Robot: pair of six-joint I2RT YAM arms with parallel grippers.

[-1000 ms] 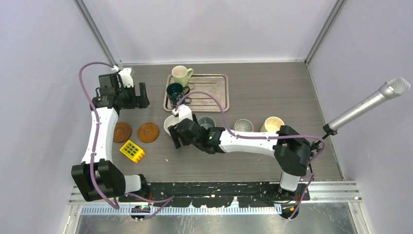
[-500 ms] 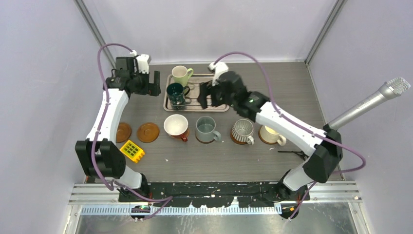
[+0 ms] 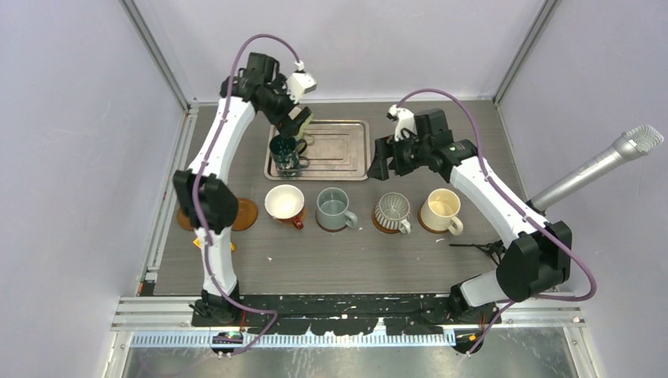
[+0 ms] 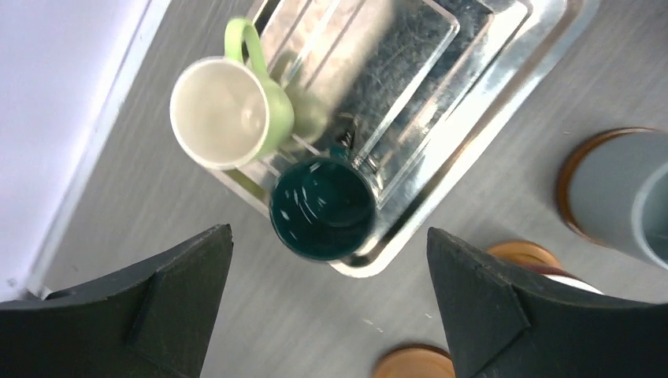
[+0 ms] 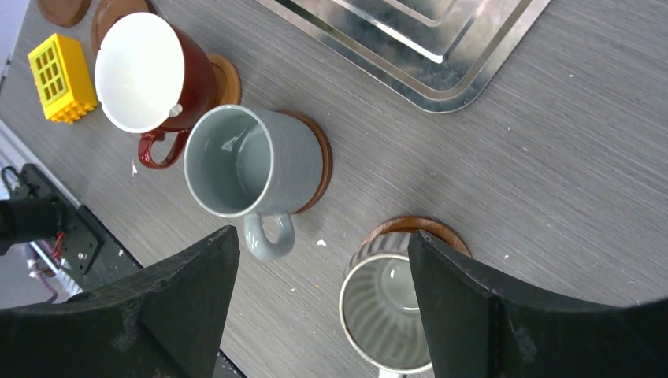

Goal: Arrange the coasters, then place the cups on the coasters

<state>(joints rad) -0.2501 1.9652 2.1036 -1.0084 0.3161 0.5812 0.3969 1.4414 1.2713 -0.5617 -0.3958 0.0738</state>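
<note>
Four upright cups [image 3: 334, 208], handles near-right

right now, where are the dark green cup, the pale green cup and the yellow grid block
dark green cup [image 4: 323, 209], left wrist view, on its dark inside bottom
pale green cup [image 4: 223, 114], left wrist view, on its pale inside
yellow grid block [image 5: 61, 77], right wrist view, on its gridded top face

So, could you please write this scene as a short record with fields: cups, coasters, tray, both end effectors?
placed: red-and-white mug, grey-blue mug, ribbed mug, cream mug, each on its coaster
waiting: pale green mug, dark green mug, both at the left end of the tray
free coasters: two, left of the row
left end effector: open, empty, above the waiting mugs
right end effector: open, empty, raised near the tray's right end
other: yellow grid block
</note>
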